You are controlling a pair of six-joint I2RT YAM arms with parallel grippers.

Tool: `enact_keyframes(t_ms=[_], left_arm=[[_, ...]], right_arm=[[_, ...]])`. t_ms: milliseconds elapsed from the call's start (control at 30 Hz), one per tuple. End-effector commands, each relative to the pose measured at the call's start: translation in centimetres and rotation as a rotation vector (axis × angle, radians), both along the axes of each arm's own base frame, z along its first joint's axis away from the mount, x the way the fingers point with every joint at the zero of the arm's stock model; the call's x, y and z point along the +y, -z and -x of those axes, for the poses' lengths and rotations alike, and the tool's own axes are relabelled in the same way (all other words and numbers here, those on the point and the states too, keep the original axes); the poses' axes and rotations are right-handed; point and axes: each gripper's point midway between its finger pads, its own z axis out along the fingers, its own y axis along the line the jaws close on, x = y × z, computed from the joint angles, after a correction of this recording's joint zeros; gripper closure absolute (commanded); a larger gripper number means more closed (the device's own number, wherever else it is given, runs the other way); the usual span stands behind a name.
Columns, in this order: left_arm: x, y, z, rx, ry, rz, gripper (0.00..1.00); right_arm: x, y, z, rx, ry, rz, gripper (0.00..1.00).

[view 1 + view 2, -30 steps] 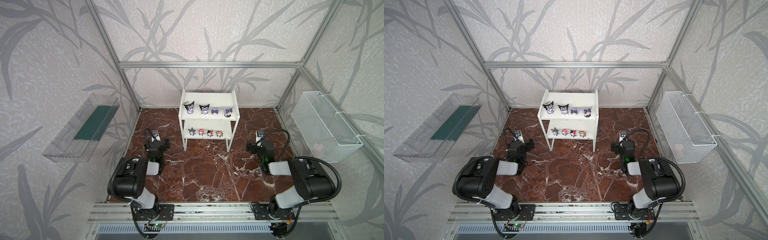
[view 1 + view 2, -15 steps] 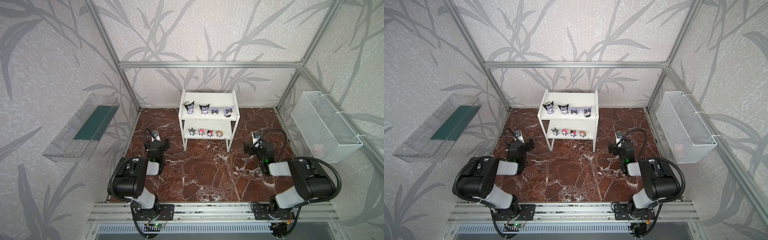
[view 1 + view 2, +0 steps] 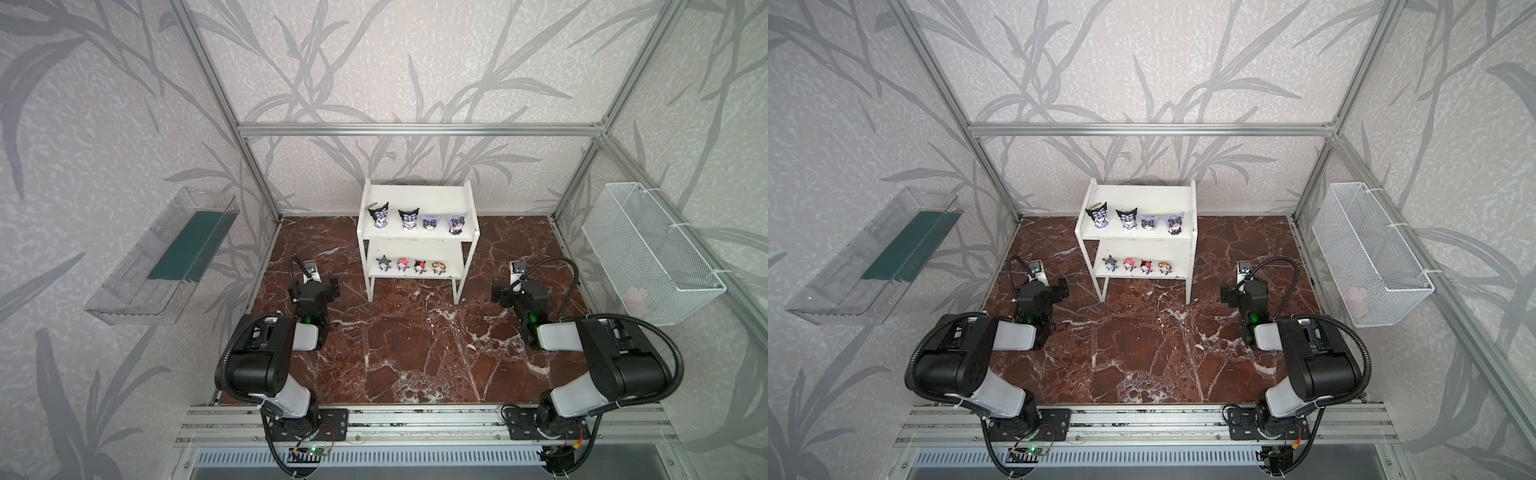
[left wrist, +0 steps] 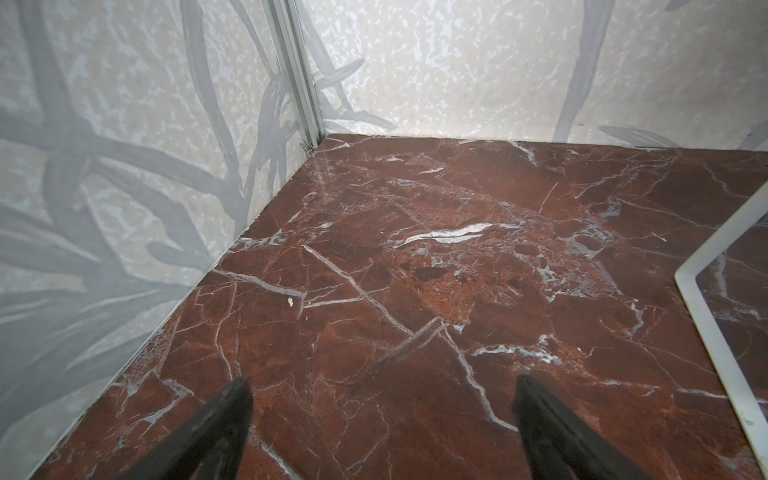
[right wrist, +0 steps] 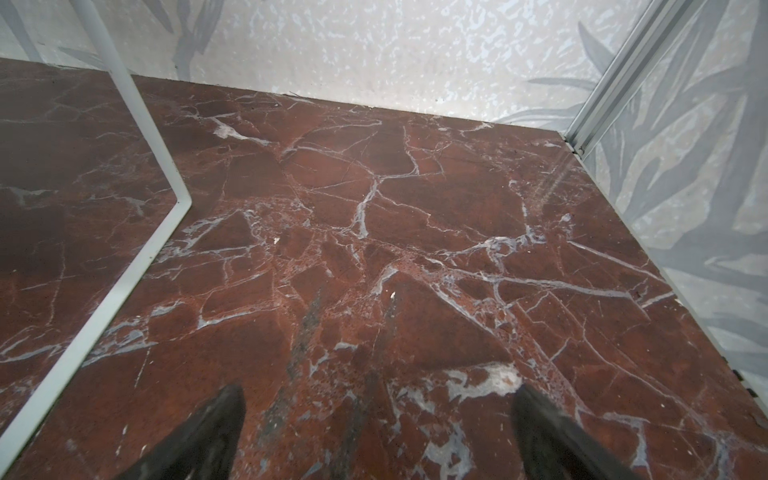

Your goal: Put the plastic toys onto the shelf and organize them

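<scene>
My left gripper [image 4: 382,386] and right gripper [image 5: 382,395] hover over bare red marble floor [image 3: 415,353], fingers spread, holding nothing. The small white two-tier metal shelf [image 3: 415,195] stands ahead, between both finger pairs, equally near each. Its rows run crosswise: four pointed-eared black and lavender plastic toys [image 3: 409,218] above, four smaller figurines [image 3: 409,266] below. Outward of the right fingers, a white wire basket [image 3: 648,249] holds something pale [image 3: 636,297], unclear. I judge sorting complete.
</scene>
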Motion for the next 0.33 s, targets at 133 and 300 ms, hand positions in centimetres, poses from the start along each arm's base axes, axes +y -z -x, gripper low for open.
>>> enact_keyframes(t_ms=[133,300], left_arm=[[0.13,-0.23,0.08,-0.014,-0.009,-0.008,0.01],[0.16,-0.25,0.06,-0.014,-0.01,-0.008,0.01]], right_arm=[[-0.29,-0.9,-0.81,-0.016,0.029,-0.007,0.01],[-0.24,-0.96,-0.63,-0.023,0.022,-0.003,0.01]])
